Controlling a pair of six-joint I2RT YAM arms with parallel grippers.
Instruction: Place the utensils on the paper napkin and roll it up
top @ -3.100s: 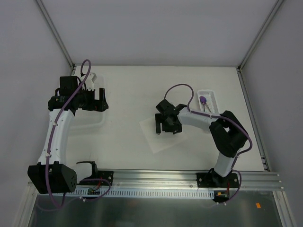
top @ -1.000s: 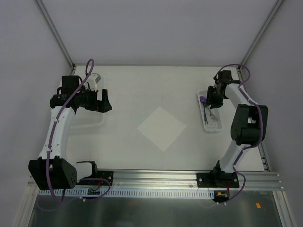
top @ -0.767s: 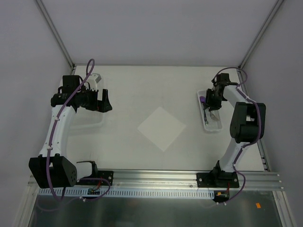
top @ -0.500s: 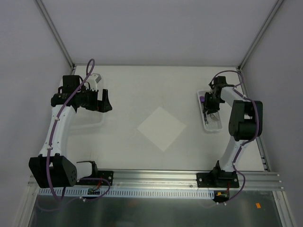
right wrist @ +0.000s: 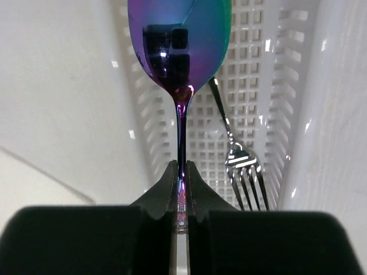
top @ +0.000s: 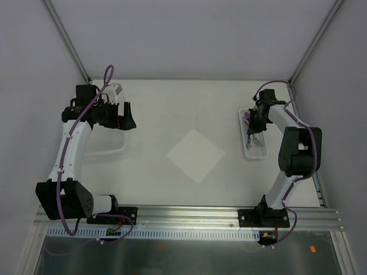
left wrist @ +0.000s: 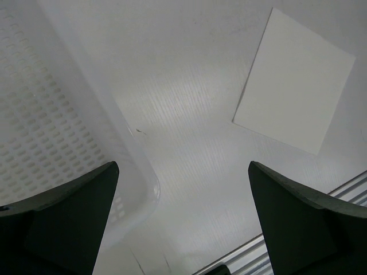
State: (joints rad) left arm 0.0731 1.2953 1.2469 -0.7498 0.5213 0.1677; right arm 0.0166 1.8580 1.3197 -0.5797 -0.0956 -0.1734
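My right gripper (right wrist: 182,172) is shut on the thin handle of the spoon (right wrist: 180,40), whose mirror bowl shows purple and teal. The spoon sits over the left side of a white perforated basket (right wrist: 252,69). A shiny fork (right wrist: 243,166) lies in that basket to the right of the spoon, tines toward me. From above, the right gripper (top: 252,123) is over the basket (top: 254,150) at the table's right. The paper napkin (top: 195,155) lies flat mid-table as a diamond, with nothing on it. My left gripper (top: 125,116) hangs open at the far left, holding nothing.
A second white perforated basket (left wrist: 51,132) lies under the left gripper (left wrist: 182,172), its rounded corner between the fingers. The napkin (left wrist: 295,80) shows at the upper right of that view. Enclosure walls and frame posts ring the table; a metal rail (top: 189,215) runs along the near edge.
The right jaws closed from wide open onto the spoon's handle in the basket. The left arm shifted slightly toward the back, still open.
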